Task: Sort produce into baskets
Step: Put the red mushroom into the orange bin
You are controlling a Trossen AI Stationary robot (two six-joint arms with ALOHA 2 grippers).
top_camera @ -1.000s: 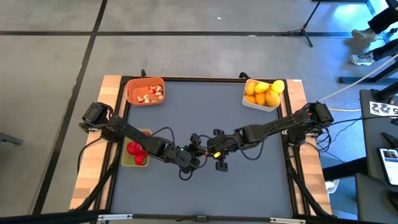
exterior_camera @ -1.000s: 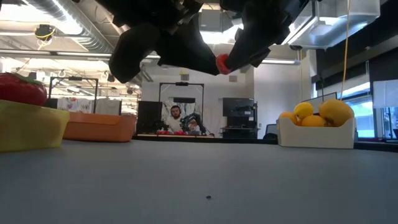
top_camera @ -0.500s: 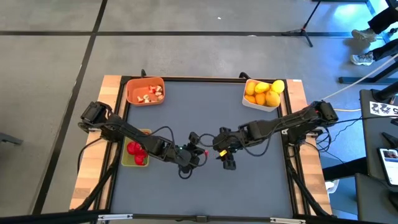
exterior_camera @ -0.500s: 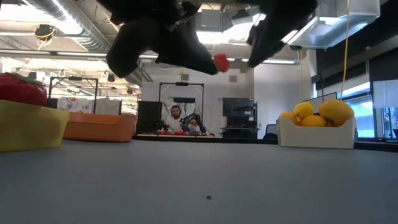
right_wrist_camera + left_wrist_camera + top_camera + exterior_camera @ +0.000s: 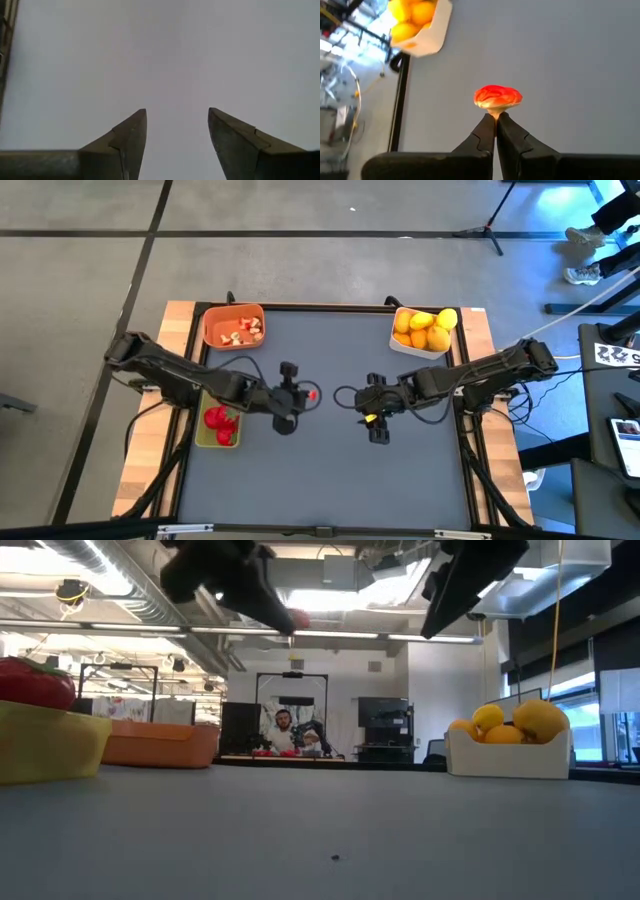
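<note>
Red-and-pale toy bit pinched at its stem in the left gripper, left of centre in the high view above the grey table.
Right gripper spread apart and empty, right of centre; 3 baskets: orange basket upper left, white basket upper right, yellow-green basket at left edge.

Three baskets on the table: one orange basket, one white basket, one yellow-green basket. Citrus in the white one: about six, two yellow up top, rest orange, overlap makes it approximate. Strawberries in the yellow-green: two or three, clumped. Pale-and-red bits in the orange: several, too small to count. One more red-and-pale piece, off the table. Two arms.
</note>
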